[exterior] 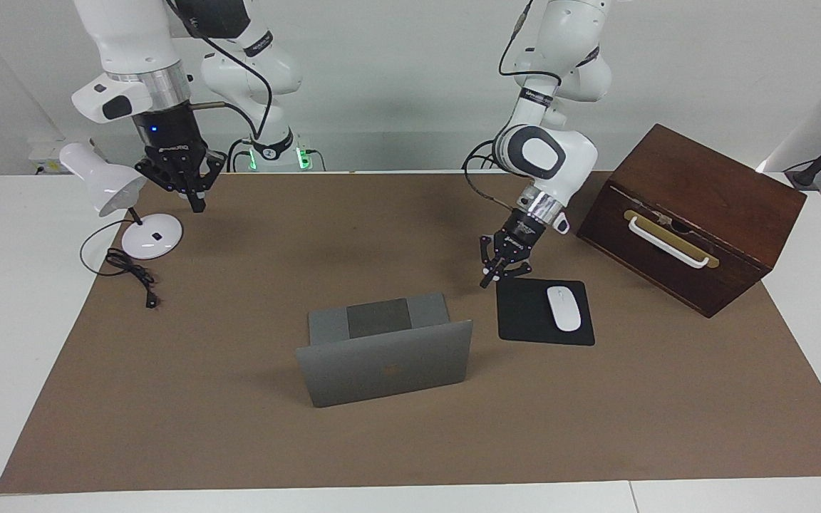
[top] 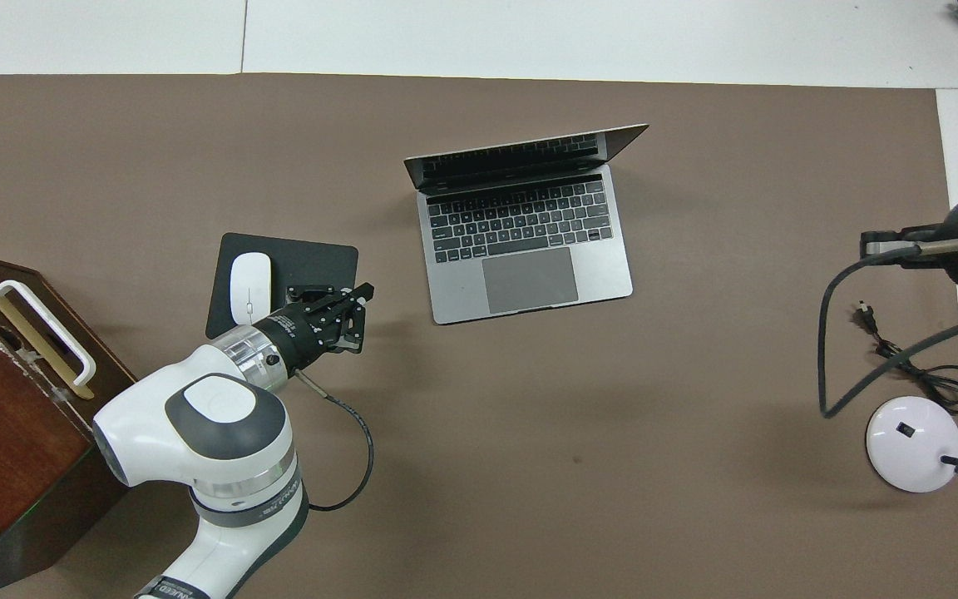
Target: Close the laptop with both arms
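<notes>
A brown mat (exterior: 239, 399) covers most of the white table (exterior: 11, 299), and everything of interest sits on it. The biggest object is a dark wooden box (exterior: 695, 214) with a white handle, at the left arm's end of the table, close to the robots. The laptop (top: 520, 241) lies open near the middle of the mat, farther from the robots than the mousepad; its long axis runs across the table from one arm's end to the other, slightly skewed, its keyboard and trackpad face the robots, and its lid stands up at the edge away from them, logo outward. Beside it, toward the left arm's end, a black mousepad (top: 313, 262) carries a white mouse (top: 248, 287). A white desk lamp (exterior: 107, 187) with a round base and a trailing cord stands at the right arm's end. The left gripper (exterior: 487, 282) hangs low over the mousepad's corner nearest the robots, tilted toward the laptop, its fingertips together and holding nothing. The right gripper (exterior: 197, 206) hovers high just beside the lamp, pointing down, likewise closed and empty.
</notes>
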Robot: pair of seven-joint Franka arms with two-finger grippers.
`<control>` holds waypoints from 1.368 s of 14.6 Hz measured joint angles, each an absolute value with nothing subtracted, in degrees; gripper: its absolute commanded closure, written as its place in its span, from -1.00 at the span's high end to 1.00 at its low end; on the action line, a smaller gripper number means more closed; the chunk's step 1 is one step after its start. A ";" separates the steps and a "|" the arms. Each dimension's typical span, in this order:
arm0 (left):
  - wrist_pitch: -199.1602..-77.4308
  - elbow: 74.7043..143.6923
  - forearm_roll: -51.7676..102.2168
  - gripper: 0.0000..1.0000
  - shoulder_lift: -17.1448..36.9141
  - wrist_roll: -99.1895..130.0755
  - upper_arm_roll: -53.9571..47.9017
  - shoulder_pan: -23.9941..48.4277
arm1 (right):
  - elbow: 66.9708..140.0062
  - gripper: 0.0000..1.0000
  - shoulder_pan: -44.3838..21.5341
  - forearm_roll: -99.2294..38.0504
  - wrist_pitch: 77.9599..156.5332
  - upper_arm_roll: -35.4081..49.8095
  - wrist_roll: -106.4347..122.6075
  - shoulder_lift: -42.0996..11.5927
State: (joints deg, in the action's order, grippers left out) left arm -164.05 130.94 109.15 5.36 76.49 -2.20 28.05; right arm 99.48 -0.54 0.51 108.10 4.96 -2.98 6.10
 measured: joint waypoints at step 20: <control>-145.29 128.71 139.33 -1.00 14.76 33.88 -1.67 28.94 | 97.99 -1.00 -12.67 1.32 132.19 5.10 -6.82 -6.47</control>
